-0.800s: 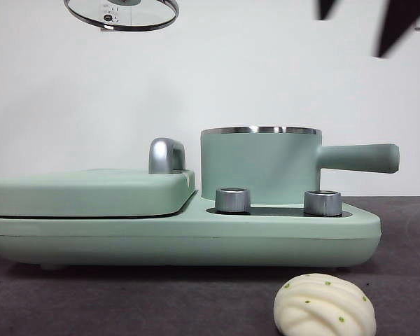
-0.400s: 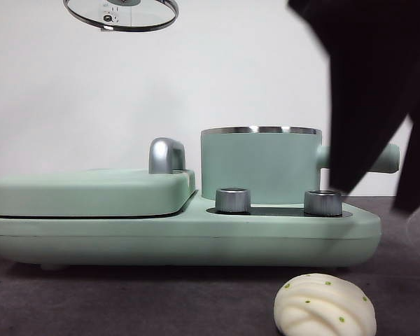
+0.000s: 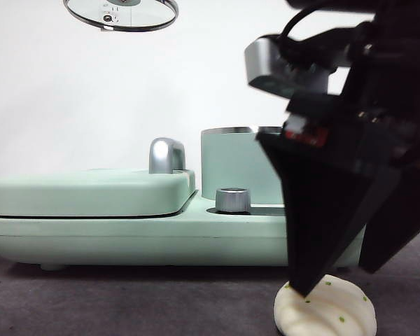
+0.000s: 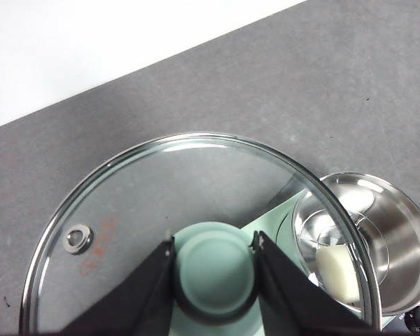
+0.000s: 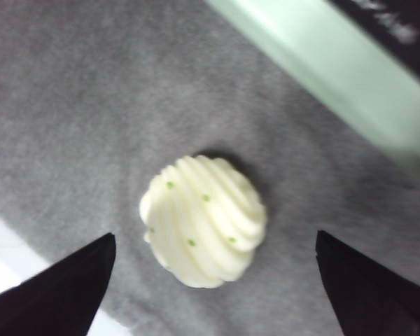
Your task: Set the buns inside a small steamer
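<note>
grey table (image 5: 70,105), right claw (image 3: 336,276) screening steamer (image 3: 234,164)

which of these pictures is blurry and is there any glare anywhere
Right wrist view: soft all over, the ridged bun and the green cooker edge smeared, as if by motion. Left wrist view: sharp, with bright glints on the glass lid rim and inside the steel pot. Front view: the right gripper is a dark, near mass; the background is evenly lit.

Bright even light, right wrist view blurred
</note>
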### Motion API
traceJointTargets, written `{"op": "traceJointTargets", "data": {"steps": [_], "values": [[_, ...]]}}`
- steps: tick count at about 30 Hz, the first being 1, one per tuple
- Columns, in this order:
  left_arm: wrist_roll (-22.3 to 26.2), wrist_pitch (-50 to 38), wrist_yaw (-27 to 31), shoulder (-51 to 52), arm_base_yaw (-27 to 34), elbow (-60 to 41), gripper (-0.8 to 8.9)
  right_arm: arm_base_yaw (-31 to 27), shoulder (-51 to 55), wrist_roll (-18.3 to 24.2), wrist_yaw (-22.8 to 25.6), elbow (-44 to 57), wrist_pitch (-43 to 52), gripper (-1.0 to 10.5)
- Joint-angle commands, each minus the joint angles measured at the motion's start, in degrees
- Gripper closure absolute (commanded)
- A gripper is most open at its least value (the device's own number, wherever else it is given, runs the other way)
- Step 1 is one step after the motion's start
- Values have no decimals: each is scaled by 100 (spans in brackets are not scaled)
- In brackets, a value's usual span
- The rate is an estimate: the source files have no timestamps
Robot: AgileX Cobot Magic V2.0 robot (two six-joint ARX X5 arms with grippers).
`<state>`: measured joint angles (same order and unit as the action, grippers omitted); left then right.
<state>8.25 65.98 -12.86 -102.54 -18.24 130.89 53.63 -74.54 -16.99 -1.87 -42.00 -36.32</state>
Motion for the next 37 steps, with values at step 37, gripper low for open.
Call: {"op": "traceJointTargets", "data": {"steps": [37], "values": [[7, -105, -26, -15, -13, 201, 794, -1572, -1276, 1290, -402, -4736, -3082, 813]]}}
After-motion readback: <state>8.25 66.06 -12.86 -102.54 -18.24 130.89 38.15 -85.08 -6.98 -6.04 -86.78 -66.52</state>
